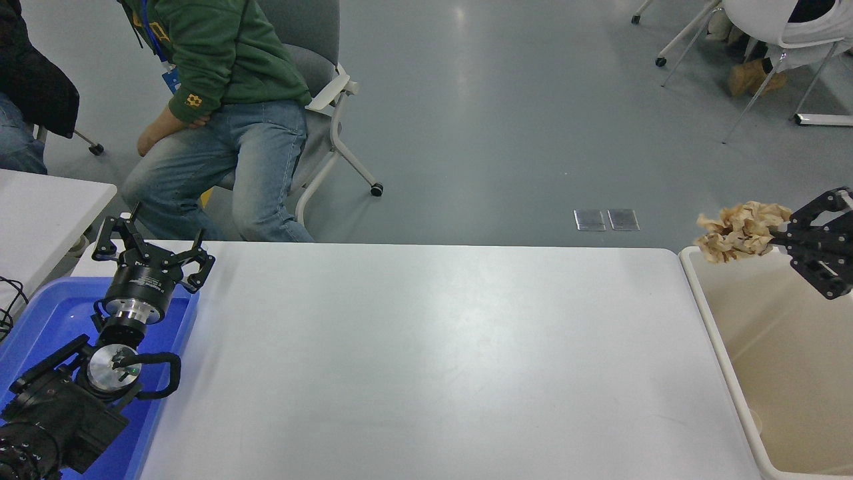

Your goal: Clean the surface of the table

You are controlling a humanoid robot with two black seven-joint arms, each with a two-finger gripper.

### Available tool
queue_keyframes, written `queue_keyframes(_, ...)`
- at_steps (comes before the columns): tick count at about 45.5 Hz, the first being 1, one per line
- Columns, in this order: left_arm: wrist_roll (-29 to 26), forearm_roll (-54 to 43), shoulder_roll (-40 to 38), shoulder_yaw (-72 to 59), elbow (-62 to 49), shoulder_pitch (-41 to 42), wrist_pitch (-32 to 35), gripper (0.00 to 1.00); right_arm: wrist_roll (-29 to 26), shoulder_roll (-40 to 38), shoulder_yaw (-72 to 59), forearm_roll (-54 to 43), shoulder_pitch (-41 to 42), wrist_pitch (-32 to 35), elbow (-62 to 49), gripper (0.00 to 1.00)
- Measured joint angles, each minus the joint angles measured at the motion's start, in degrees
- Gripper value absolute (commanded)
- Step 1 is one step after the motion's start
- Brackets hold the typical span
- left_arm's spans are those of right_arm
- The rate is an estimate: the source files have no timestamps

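The right gripper (778, 233) has its jaws clamped on one crumpled brown paper wad (741, 230), held above the far rim of the single beige bin (696, 293), apparently for dropping. The white worktop (426, 360) lies just left of the bin. The left gripper (152, 253), jaws spread, is parked over one blue tray (40, 313).

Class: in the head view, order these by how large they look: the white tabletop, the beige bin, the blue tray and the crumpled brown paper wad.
1. Matte white rectangular tabletop
2. Beige plastic bin, cut off by the frame
3. Blue plastic tray, partly covered by the left arm
4. Crumpled brown paper wad, held by the right gripper

Bin and tray look similar; unsure.
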Motion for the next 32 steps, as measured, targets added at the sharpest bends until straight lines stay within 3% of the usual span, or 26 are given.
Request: queue_keyframes(32, 0.0, -0.01, 0.0, 0.01, 0.01, 0.0, 0.0, 1.0, 15.02, 18.3, -1.37, -12.54, -11.05, 0.63, -35.32, 0.0)
